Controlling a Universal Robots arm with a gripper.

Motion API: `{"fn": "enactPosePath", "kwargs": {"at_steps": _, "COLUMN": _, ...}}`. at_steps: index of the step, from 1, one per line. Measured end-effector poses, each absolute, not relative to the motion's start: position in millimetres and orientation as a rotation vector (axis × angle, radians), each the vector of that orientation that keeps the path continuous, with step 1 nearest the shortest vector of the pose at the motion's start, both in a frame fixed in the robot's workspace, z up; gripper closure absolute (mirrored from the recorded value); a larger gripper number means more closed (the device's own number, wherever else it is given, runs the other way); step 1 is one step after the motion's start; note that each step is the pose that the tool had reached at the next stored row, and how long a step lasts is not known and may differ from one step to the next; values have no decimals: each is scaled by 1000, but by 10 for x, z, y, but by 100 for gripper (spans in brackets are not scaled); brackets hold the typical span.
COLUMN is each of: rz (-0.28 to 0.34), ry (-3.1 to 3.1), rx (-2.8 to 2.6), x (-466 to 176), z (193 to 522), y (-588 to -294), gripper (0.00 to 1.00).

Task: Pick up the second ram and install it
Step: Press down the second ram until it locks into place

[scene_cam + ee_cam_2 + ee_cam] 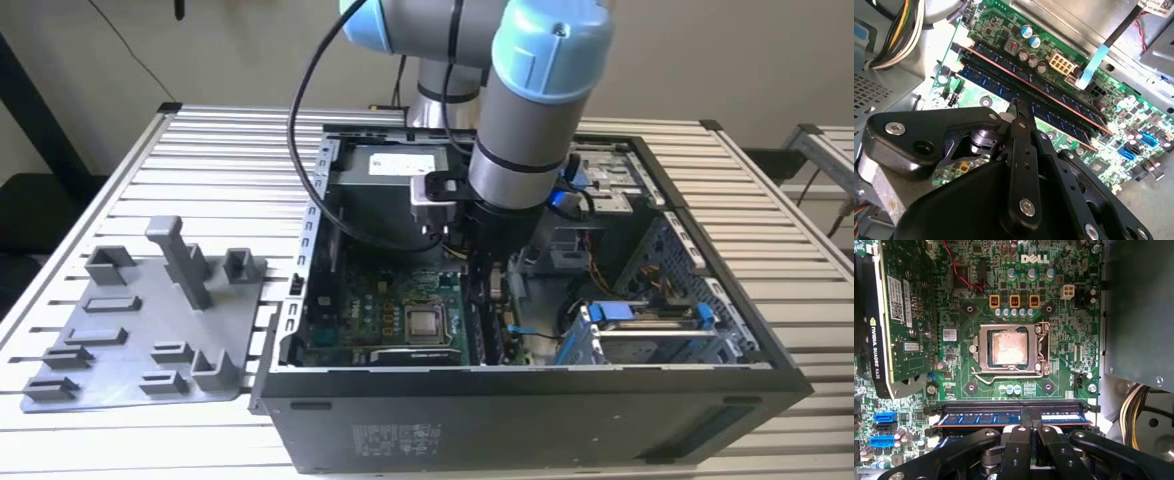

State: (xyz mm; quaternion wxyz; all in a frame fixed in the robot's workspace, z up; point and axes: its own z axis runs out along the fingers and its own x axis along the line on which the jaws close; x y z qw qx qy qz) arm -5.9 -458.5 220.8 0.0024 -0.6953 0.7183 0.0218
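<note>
My gripper (1018,111) reaches down inside the open computer case (534,385) over the motherboard's memory slots. Its fingers (1024,436) are shut together, their tips resting on the top edge of the second ram (1056,120), a long dark stick standing in its slot. Beside it stands another stick (1004,62) with a reddish edge. In the first wrist view a stick with blue chips and a pale label (984,418) lies just beyond the gripper (1033,427). In the exterior view the gripper (489,300) hangs dark below the wrist, its tips hidden among the boards.
The processor sits in its socket (1006,347) beside the memory slots, and a graphics card (899,315) stands further along the board. The grey power-supply box (400,175) fills the case's back corner. A grey plastic tray (147,330) with upright posts lies on the slatted table at the exterior view's left.
</note>
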Motion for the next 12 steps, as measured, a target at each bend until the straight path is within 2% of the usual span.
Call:
{"fn": "enactPosePath", "kwargs": {"at_steps": 5, "rz": 69, "ry": 2252, "rx": -2180, "x": -60, "z": 2423, "y": -4589, "gripper": 89}}
{"fn": "enactPosePath", "kwargs": {"at_steps": 12, "rz": 69, "ry": 2252, "rx": -2180, "x": -60, "z": 2434, "y": -4590, "gripper": 89}}
